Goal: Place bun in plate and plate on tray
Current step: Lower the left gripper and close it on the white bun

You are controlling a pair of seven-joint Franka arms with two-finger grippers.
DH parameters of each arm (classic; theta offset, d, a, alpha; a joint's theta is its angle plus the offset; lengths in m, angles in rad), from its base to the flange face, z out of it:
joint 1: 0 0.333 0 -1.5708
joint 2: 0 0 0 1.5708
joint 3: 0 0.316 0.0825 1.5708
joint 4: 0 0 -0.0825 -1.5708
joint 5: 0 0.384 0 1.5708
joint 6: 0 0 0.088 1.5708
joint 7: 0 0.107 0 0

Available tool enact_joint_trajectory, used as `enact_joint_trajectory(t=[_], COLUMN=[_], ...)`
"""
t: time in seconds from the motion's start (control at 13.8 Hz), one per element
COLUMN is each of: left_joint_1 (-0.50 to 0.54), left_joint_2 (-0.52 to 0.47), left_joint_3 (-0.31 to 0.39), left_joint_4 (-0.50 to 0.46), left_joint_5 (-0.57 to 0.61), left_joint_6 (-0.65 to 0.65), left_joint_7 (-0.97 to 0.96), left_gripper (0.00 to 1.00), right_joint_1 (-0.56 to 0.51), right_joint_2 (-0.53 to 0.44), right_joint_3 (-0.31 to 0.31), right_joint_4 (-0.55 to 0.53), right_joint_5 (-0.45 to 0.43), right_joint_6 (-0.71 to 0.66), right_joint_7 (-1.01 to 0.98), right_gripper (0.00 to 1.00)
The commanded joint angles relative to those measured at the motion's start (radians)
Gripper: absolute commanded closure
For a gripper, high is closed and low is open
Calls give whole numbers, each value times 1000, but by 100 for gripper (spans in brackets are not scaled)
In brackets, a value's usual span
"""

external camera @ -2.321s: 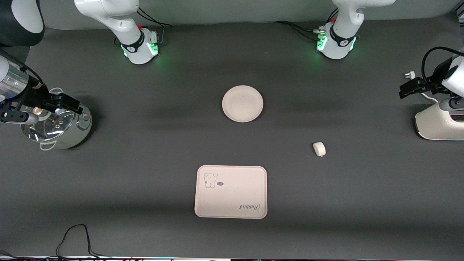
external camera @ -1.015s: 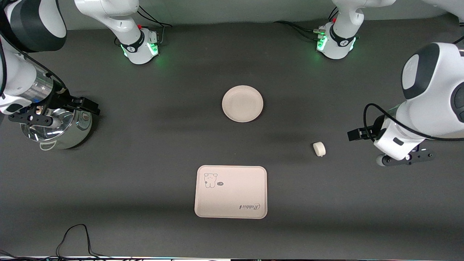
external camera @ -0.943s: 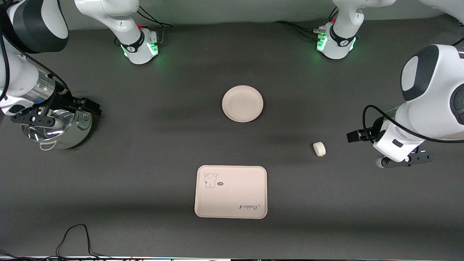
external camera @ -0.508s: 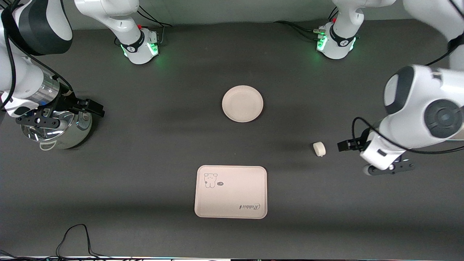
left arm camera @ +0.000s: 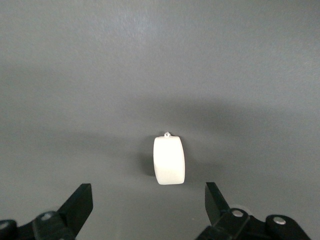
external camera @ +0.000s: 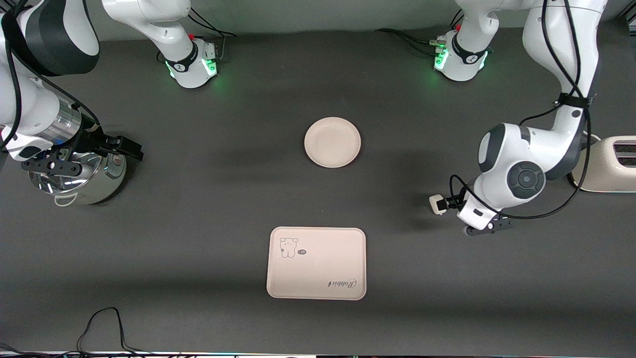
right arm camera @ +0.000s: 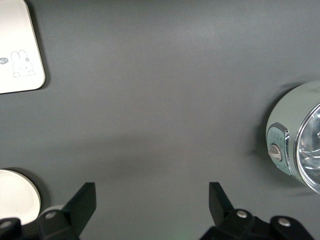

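The small white bun (external camera: 436, 204) lies on the dark table, nearer to the front camera than the plate and toward the left arm's end. My left gripper (external camera: 488, 227) hangs open and empty just beside it. In the left wrist view the bun (left arm camera: 169, 161) lies just ahead of the open left gripper (left arm camera: 149, 210), untouched. The round plate (external camera: 332, 142) is empty at mid-table. The "Rabbit" tray (external camera: 317, 263) lies nearer to the camera than the plate. My right gripper (external camera: 52, 166) waits open and empty over the pot; its own view (right arm camera: 151, 210) shows the tray's corner (right arm camera: 17, 50) and the plate's edge (right arm camera: 17, 200).
A pale green pot (external camera: 79, 181) with a glass lid stands at the right arm's end of the table and shows in the right wrist view (right arm camera: 297, 140). A white toaster (external camera: 608, 164) stands at the left arm's end. A black cable (external camera: 104, 323) lies near the front edge.
My left arm has swung in from over the toaster to just beside the bun. My right gripper has shifted slightly over the pot. Bun, plate and tray have not moved.
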Motion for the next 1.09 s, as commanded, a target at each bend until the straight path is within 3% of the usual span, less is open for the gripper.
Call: enact_joint_trajectory(t=[0.0,0.22,0.65,1.02], left_joint_1=[-25,-41,-57,-71], left_joint_2=[-5,12,46,61], left_joint_3=[9,9,10,10], left_joint_4=[-38,-97,-105,-151], left_joint_5=[-5,-1,10,15], left_joint_6=[39,152,189,300], left_joint_7=[-50,-102,-168,-188], left_gripper=[0,1,1,3], right_joint_1=[6,6,6,3], right_joint_2=[-10,-8,-13,-5], right_joint_3=[-5,-5,-6,-20], right_joint_4=[-7,-8,-8,-4], right_joint_5=[13,13,13,20], right_joint_6=[10,12,6,19], right_joint_7=[21,9,7,3], right_gripper=[0,0,0,0])
